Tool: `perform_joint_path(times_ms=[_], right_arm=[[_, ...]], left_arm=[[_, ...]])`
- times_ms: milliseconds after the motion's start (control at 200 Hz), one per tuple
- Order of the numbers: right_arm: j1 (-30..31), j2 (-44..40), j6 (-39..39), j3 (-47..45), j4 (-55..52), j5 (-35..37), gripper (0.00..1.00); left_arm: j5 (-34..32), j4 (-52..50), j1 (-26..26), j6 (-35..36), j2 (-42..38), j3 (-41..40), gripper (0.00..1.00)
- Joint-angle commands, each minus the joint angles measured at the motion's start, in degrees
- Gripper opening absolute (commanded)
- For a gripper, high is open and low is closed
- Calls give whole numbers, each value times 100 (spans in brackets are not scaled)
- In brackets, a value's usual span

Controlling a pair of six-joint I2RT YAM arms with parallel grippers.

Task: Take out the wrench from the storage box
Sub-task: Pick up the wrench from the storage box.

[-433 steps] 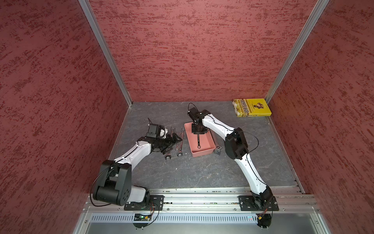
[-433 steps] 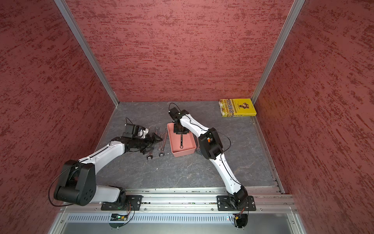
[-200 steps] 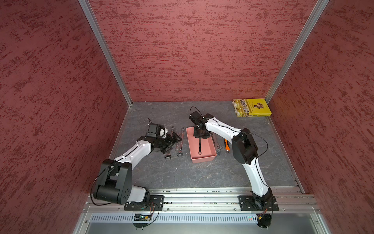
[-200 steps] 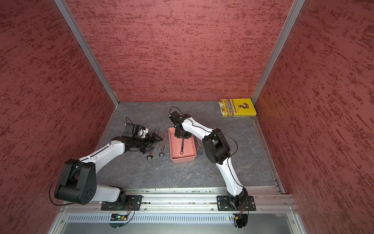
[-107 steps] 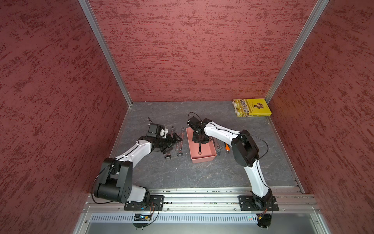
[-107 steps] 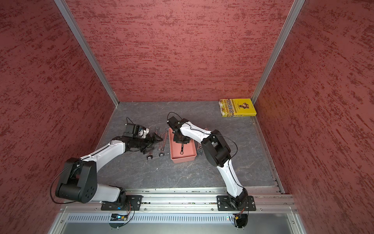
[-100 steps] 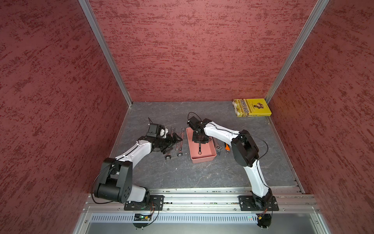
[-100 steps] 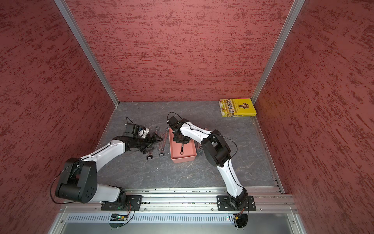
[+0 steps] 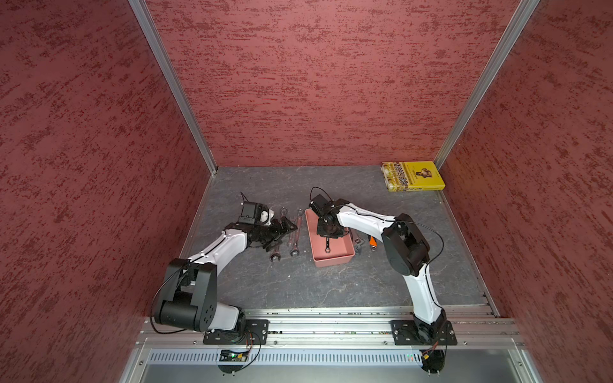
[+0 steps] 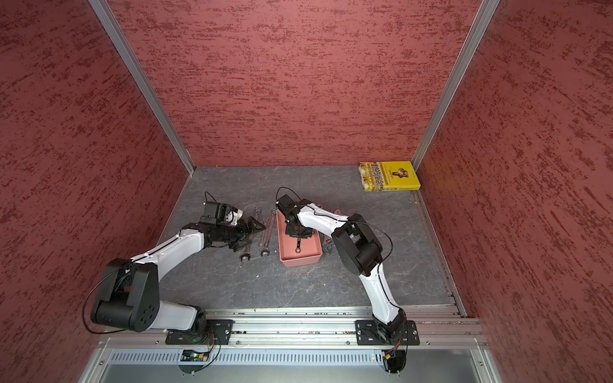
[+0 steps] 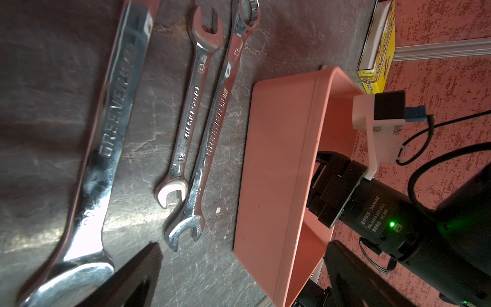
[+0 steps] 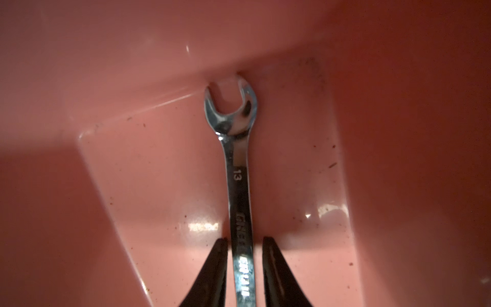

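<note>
- Right claw (image 12: pixel 244 242) is down inside the storage box (image 12: pixel 132 172), jaws drawn narrow, one black finger on each side of the wrench (image 12: pixel 240 186).
- From the right wrist view, I see a sliver of pink floor between one fingertip and the shank, so the claw straddles the wrench without clamping it.
- That wrench lies flat on the box floor, shank stamped "13", with its open-end head at the foot of one box wall.
- In both top views the right claw (image 9: pixel 328 232) (image 10: pixel 298 232) covers most of the wrench (image 9: pixel 327 245) (image 10: pixel 298 247). Only one end shows, pointing toward the near wall of the box.
- I find the storage box (image 9: pixel 333 262) (image 10: pixel 300 260) near the middle of the grey surface (image 9: pixel 331 291), between the two arms, with its long side running front to back.
- Left claw (image 9: pixel 282 233) (image 10: pixel 250 237) is spread wide and grips nothing, low over the surface just left of the box.
- Through the left wrist view I count three more spanners on the surface beside the box (image 11: pixel 279 159): a large one (image 11: pixel 114 133), a short double open-ended one (image 11: pixel 191 106) and a longer slim one (image 11: pixel 215 119).
- Beyond the box on its right, partly behind the right arm, lies an orange-handled tool (image 9: pixel 373 241) and something dark that I cannot identify.
- Far back in the right corner rests a yellow book (image 9: pixel 413 175), well apart from both arms.
</note>
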Motion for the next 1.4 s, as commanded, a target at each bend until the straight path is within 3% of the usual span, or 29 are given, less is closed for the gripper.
perform_joint_path(times_ms=[0,636,826,1142,1392], right_arm=[[50,-274,16,135,-245,143,31],[105,577,122,-102,-557,-690,30],[112,1075,89,247,-1104,-857,18],[129,863,-23,359,-1156,-855,0],[130,225,-52,954,-1360,-666,0]], left_arm=[[93,39,29,141,82,104,100],[81,60,31,129,12,-58,100],[84,78,34,110,-14,-129,100],[95,177,29,36,-19,-242,100],[95,107,21,31,-36,-94,100]])
